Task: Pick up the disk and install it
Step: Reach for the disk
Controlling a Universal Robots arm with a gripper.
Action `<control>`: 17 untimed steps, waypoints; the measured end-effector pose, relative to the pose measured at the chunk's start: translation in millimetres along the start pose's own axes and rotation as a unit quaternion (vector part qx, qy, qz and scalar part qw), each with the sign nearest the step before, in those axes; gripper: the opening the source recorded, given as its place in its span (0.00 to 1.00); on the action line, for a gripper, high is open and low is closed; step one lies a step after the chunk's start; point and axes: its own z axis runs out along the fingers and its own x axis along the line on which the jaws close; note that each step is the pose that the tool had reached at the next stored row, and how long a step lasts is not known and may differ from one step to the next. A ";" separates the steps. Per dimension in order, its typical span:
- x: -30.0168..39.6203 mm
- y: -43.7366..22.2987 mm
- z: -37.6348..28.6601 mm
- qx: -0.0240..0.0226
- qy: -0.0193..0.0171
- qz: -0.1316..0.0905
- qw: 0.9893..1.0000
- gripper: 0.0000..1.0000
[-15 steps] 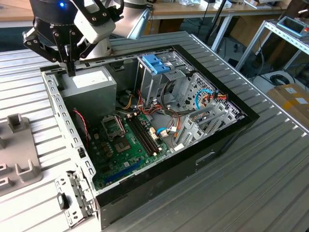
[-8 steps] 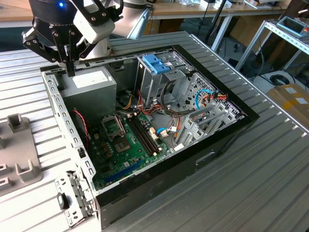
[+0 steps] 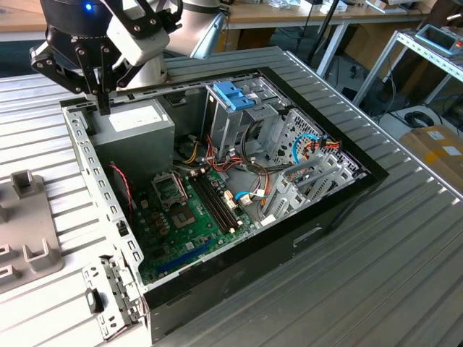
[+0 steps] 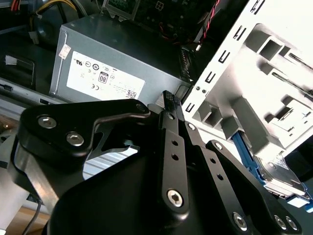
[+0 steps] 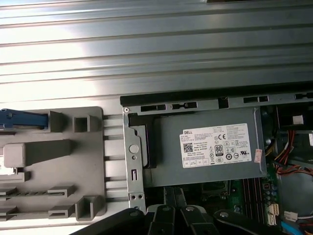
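Risk: the open computer case (image 3: pixel 217 282) is putting its sheet-metal rim between the gripper and the grey holder fixture (image 5: pixel 54 161), so a low sideways move is likely clipping that rim or the power-supply box (image 3: pixel 134 134). The disk (image 4: pixel 279 172) is lying in the fixture outside the case, toward the exterior view's left; an off-centre grab risks tilting it. The gripper (image 3: pixel 105 107) is hovering over the case's far-left corner, pointing down, fingers pressed together, holding nothing.

A white printed label (image 5: pixel 217 145) marks the power supply (image 5: pixel 205 177).
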 end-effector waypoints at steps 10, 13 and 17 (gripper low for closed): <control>4.4 -0.3 -0.2 0.000 0.000 0.000 1.000 0.10; 5.3 -0.4 -0.2 0.000 0.000 0.000 1.000 0.10; 6.9 -0.5 -0.2 0.000 0.000 0.000 1.000 0.10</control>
